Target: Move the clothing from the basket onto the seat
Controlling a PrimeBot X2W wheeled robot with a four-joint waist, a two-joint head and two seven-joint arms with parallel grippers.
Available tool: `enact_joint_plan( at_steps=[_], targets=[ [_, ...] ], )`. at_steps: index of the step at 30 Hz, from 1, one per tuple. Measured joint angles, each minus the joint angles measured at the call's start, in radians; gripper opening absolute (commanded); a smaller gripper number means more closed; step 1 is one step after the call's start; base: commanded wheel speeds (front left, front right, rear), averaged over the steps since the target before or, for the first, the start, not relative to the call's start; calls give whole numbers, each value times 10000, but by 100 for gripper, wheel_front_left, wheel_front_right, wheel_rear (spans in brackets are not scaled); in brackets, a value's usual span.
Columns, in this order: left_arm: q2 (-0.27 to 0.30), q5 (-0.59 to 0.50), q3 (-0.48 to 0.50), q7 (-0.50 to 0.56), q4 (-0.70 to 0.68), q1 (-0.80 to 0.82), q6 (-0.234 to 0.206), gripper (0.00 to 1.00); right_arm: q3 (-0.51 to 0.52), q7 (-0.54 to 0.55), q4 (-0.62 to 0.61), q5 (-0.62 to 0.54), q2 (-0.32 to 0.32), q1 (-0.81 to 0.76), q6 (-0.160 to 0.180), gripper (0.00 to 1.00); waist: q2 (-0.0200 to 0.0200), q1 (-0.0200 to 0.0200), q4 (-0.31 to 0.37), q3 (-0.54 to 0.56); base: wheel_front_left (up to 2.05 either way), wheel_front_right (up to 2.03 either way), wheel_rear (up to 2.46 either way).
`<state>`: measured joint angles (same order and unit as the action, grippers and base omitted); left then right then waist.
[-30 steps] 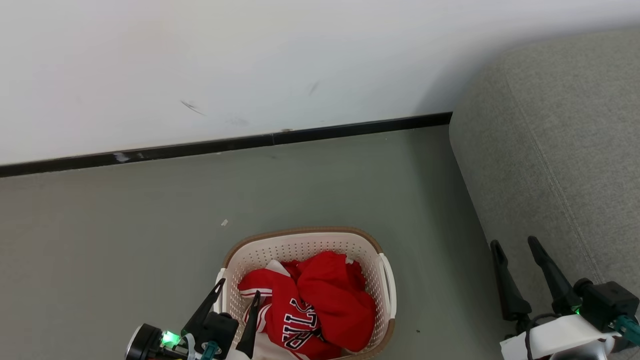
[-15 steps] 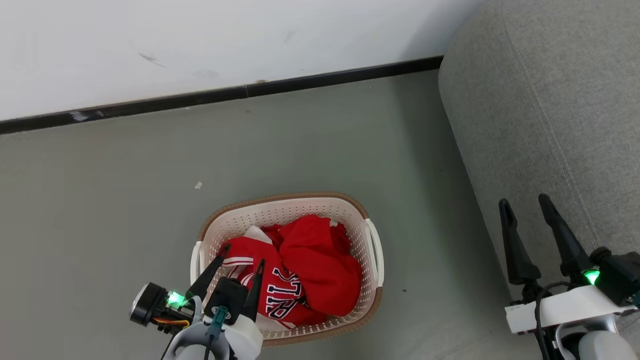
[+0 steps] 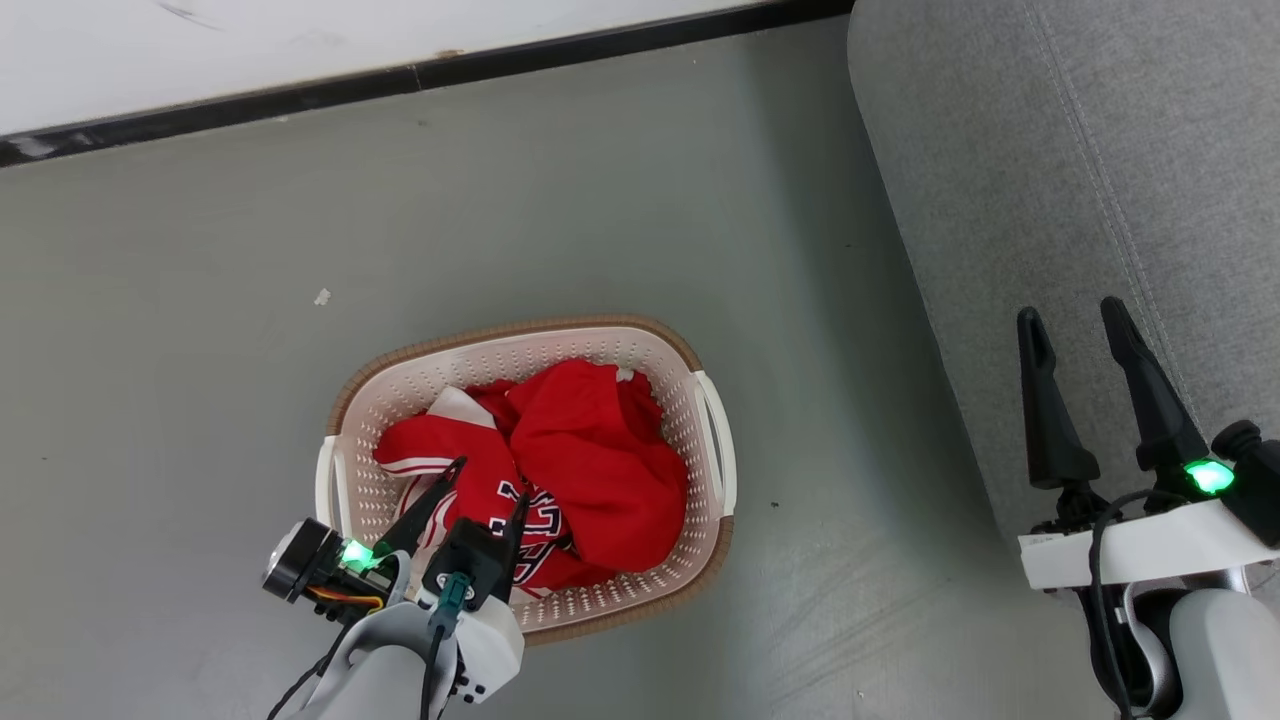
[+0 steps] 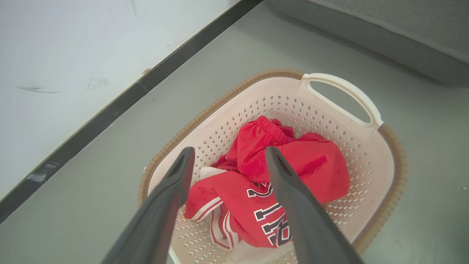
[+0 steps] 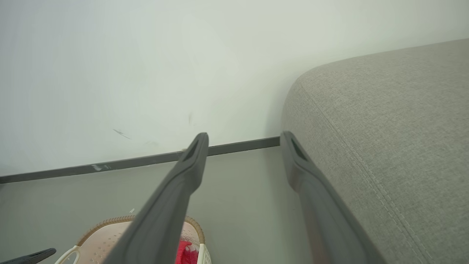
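so the big grey sofa (image 3: 1080, 150) runs up the right side and there's no red on the part of it I can see, so I'd call this the very first step: reaching in for the first grab, nothing moved over yet. The white perforated basket (image 3: 520, 340) with the brown rim sits on the floor (image 3: 200, 300) a bit left of the sofa, with a clear strip of floor between them. Both bits of clothing (image 3: 590, 460) are inside it, bunched into one bright red heap. The piece nearer the robot is a jersey with dark white-edged lettering and striped red-and-white trim; the other lump is plain red with a gathered band, maybe shorts, can't say for sure. The left gripper (image 3: 491, 480) hangs over the near side of the basket, fingers spread, holding nothing, and its wrist view has the jersey sitting right between them. The right gripper (image 3: 1070, 311) is over by the sofa edge, also spread and empty. Next move imo: drop the left one into the heap and pinch a thick fold, since it's floppy and the two pieces look tangled enough to drag each other
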<state>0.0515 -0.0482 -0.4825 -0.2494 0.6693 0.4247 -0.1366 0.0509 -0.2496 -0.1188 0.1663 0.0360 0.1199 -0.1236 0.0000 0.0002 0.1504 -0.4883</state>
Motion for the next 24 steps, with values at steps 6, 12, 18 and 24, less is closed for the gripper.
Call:
enact_joint_plan(
  at_steps=[6, 12, 18, 24],
  targets=[
    [42, -81, -52, 0, 587, 366, 84, 100, -12, 0, -81, -8, 4, 367, 0, 100, 0, 0, 236, -531, 0, 0, 0],
    [38, -146, -71, 15, 986, 635, 82, 100, 44, -2, -115, -6, 6, 586, 0, 100, 0, 0, 432, -935, 0, 0, 0],
    [50, -140, 12, 15, 1327, 1037, 71, 100, 75, -12, -117, 33, 8, 936, 0, 100, 0, 0, 642, -1381, 0, 0, 0],
    [42, -136, 54, 109, 1808, 1296, 71, 100, 77, -13, -144, 102, 8, 1328, 0, 100, 0, 0, 825, -1780, 0, 0, 0]
  ],
)
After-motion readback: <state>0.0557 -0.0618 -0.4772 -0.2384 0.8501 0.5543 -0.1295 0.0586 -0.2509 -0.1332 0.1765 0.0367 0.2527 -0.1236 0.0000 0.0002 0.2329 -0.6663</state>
